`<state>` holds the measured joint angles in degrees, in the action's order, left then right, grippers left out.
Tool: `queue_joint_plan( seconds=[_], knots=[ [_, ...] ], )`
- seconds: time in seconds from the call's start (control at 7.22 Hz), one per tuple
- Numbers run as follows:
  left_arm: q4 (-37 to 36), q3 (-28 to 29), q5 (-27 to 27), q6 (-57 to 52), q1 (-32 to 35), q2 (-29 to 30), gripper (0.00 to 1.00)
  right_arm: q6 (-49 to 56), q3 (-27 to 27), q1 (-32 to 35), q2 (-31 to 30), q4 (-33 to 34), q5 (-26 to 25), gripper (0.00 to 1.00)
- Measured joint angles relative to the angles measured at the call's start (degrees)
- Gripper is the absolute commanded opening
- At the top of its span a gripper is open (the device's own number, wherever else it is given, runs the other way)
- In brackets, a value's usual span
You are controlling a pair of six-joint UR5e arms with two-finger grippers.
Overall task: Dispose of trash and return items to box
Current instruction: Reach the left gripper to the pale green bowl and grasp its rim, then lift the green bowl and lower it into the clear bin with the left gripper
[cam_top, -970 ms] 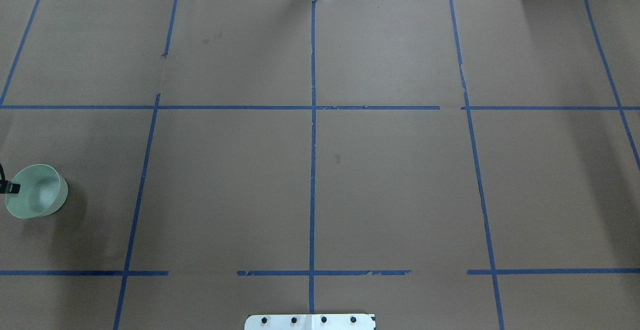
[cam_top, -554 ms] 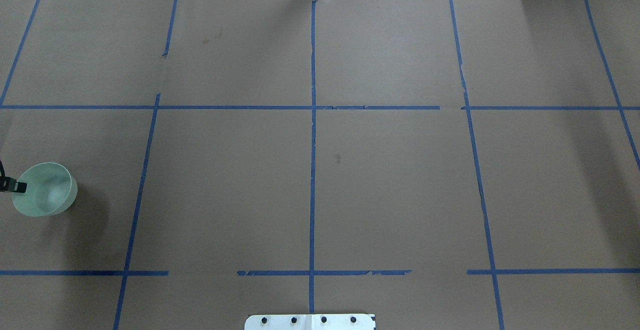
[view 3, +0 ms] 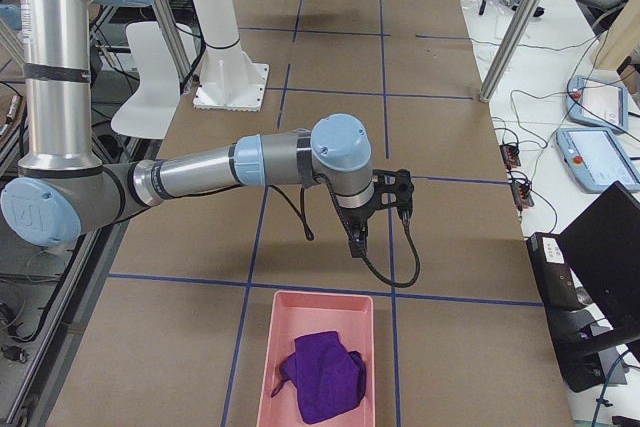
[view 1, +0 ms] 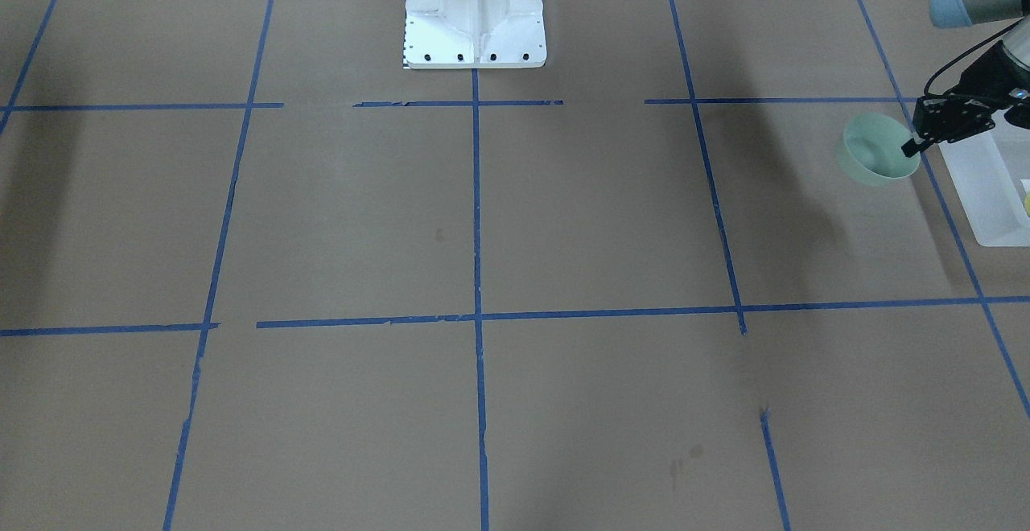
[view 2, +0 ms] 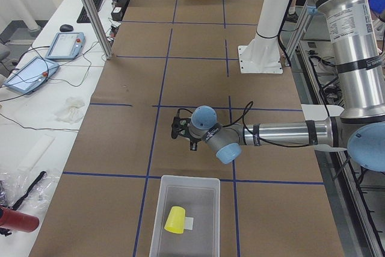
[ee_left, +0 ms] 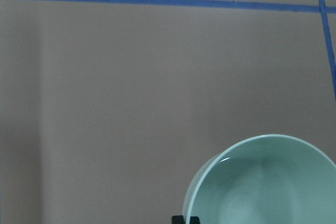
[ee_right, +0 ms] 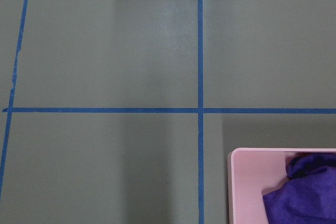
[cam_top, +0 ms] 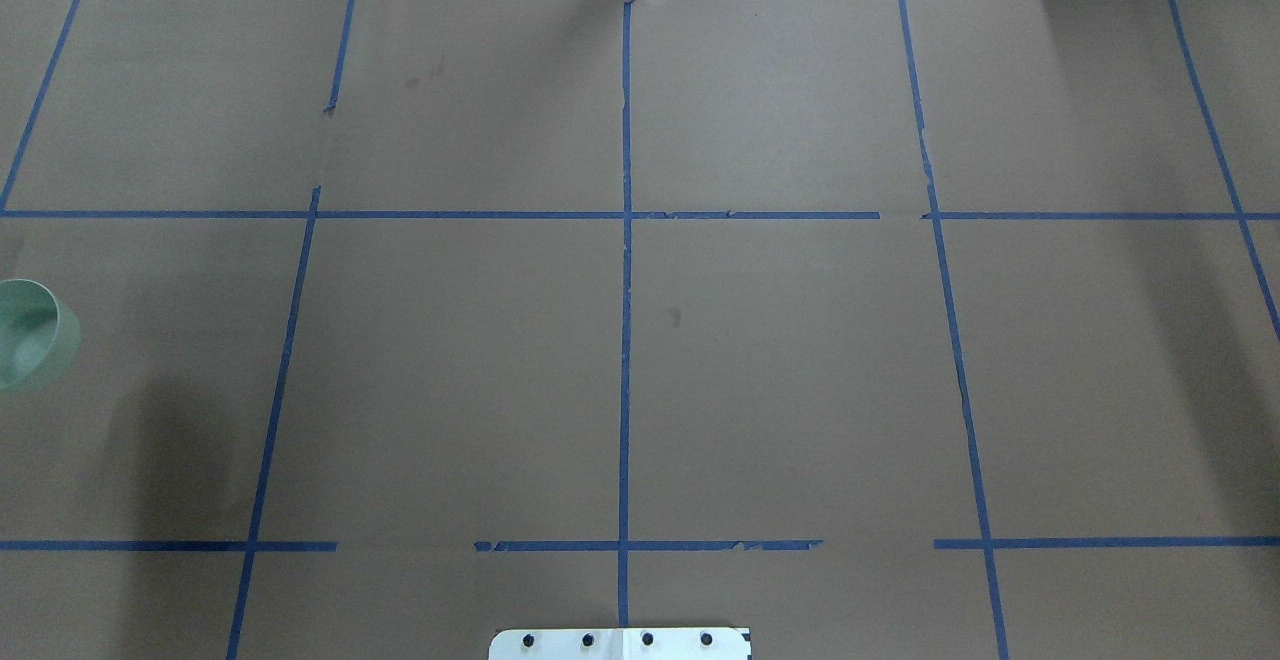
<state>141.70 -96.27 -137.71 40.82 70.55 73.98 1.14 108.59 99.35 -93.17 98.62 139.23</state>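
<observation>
My left gripper [view 1: 913,146] is shut on the rim of the pale mint-green bowl [view 1: 873,150] and holds it above the table, just beside the translucent white box [view 1: 986,185]. The bowl also shows at the left edge of the overhead view [cam_top: 30,335] and in the left wrist view [ee_left: 262,182], where a fingertip [ee_left: 185,219] sits at its rim. The yellow cup [view 2: 175,219] lies on its side inside the box [view 2: 207,185]. My right gripper [view 3: 357,239] hangs over the table near a pink tray; it is open.
A pink tray [view 3: 300,312] holding a purple cloth [view 3: 325,377] stands at the table's right end; it also shows in the right wrist view [ee_right: 247,182]. The white robot base [view 1: 475,16] stands at the table's middle edge. Tablets and cables lie beyond the far side.
The bowl has moved left and farther from the robot in the overhead view, to the frame's edge. The left gripper's fingers have gone out of that view.
</observation>
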Motion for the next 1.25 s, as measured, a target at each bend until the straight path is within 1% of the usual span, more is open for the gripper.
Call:
queue_joint_plan(
  seconds=[0.28, 0.42, 0.55, 0.83, 0.97, 1.11, 1.25],
  knots=[
    [-8.9, 0.8, -0.9, -10.5, 9.1, 0.9, 0.00, -0.5, 0.0, -0.4, -0.1, 0.0, -0.2, 1.00],
    [-14.8, 2.2, -0.7, -18.5, 14.3, 2.5, 0.00, -0.6, 0.0, -0.7, -0.1, 0.0, -0.3, 1.00],
    [-19.1, 4.7, -0.6, -25.9, 19.1, 4.2, 0.00, -0.6, -0.1, -0.9, -0.1, 0.0, -0.3, 1.00],
    [-22.3, 11.5, -0.1, -36.6, 26.1, 6.2, 0.00, -0.5, -0.1, -1.4, -0.4, 0.0, -0.4, 1.00],
    [-22.6, 14.5, 1.8, -40.2, 28.8, 6.5, 0.00, -0.4, -0.2, -1.7, -0.6, 0.0, -0.4, 1.00],
    [-22.7, 16.9, 4.9, -42.7, 31.6, 6.7, 0.00, -0.2, -0.2, -1.8, -0.7, 0.0, -0.4, 1.00],
    [-22.8, 19.0, 6.9, -43.9, 34.1, 6.9, 0.00, -0.1, -0.2, -1.9, -0.7, 0.0, -0.4, 1.00]
  ],
)
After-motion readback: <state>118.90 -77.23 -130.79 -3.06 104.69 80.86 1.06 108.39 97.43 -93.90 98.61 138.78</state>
